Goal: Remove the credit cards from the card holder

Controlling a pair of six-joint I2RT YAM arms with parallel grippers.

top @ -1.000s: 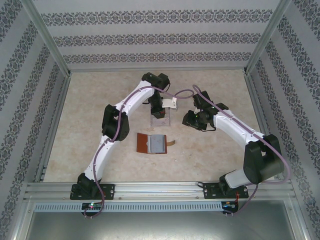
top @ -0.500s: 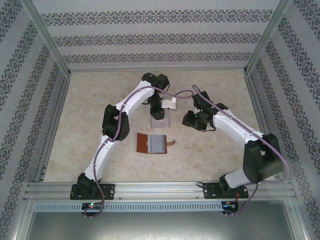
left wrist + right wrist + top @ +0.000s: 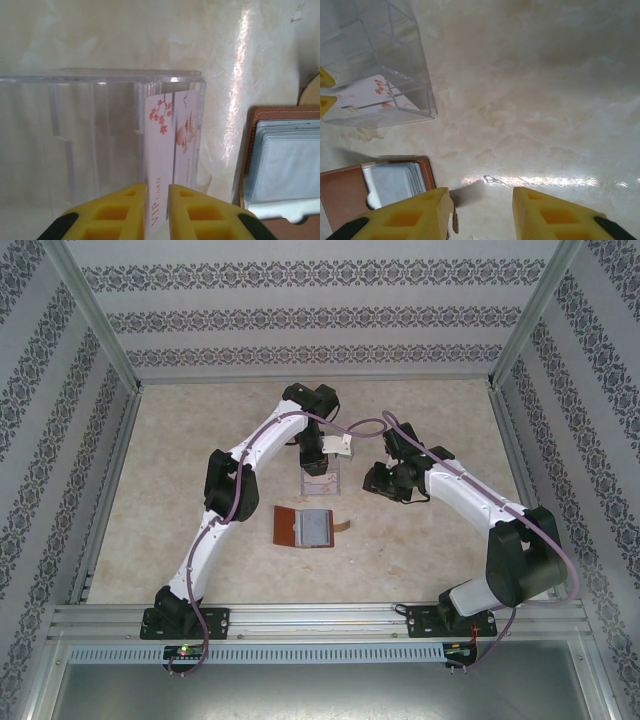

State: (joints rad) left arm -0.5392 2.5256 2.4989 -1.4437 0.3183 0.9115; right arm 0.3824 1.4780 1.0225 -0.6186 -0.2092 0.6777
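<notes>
The card holder [image 3: 303, 527] is a brown wallet lying open mid-table, its grey-blue pockets [image 3: 287, 160] facing up. Two pale credit cards with pink blossom print [image 3: 161, 145] stand in the front end of a clear acrylic rack [image 3: 75, 130]. My left gripper [image 3: 157, 187] hovers just above the back card, marked VIP. Its yellow fingers are a narrow gap apart and the card's face shows between them, leaning free in the rack. My right gripper [image 3: 481, 192] is open over bare table right of the wallet [image 3: 350, 187], holding nothing.
The rack [image 3: 322, 483] stands just behind the wallet, under my left gripper. The wallet's snap tab [image 3: 345, 528] sticks out to its right. Patterned walls with metal rails enclose the beige table [image 3: 200, 440].
My left gripper has parted its fingers and drawn back a little from the rack, leaving the card standing in it. The right arm has stayed still.
</notes>
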